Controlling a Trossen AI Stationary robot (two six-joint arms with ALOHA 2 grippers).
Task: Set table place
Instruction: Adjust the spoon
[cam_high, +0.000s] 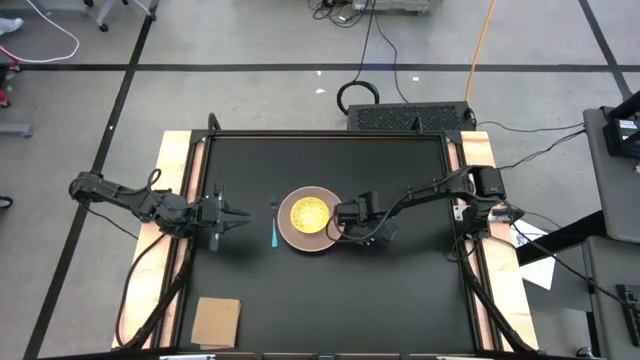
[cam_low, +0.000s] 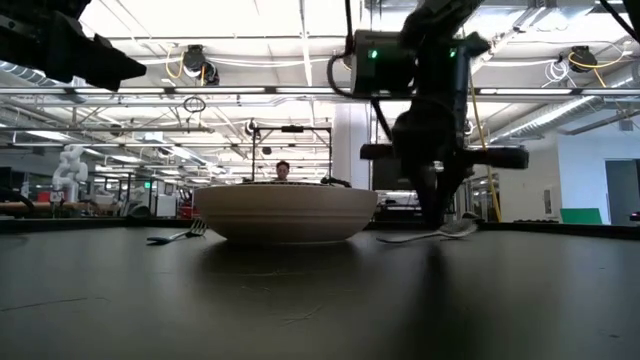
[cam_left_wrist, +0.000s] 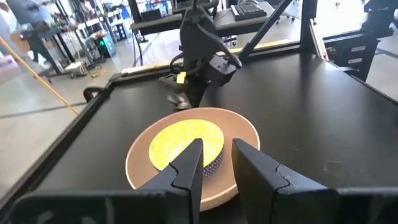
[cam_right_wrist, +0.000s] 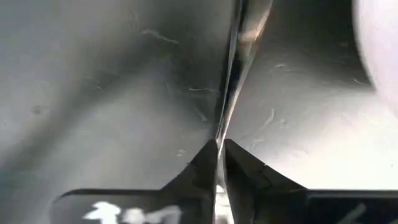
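Our right gripper (cam_right_wrist: 219, 163) is clamped on the silver spoon (cam_right_wrist: 233, 74), just beside the pinkish-tan plate (cam_high: 290, 238). We count one plate, one yellow dish (cam_high: 307, 212), one light-blue utensil (cam_high: 274, 235). Our left gripper (cam_high: 238, 216), fingers apart, waits left of the plate.

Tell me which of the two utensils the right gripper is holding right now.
The silver spoon. The right gripper is shut on its handle, right of the plate. The blue fork lies untouched on the table, left of the plate.

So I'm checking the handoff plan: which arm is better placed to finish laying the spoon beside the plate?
Right. Its fingers are shut on the spoon right beside the plate; the left gripper waits apart, holding nothing.
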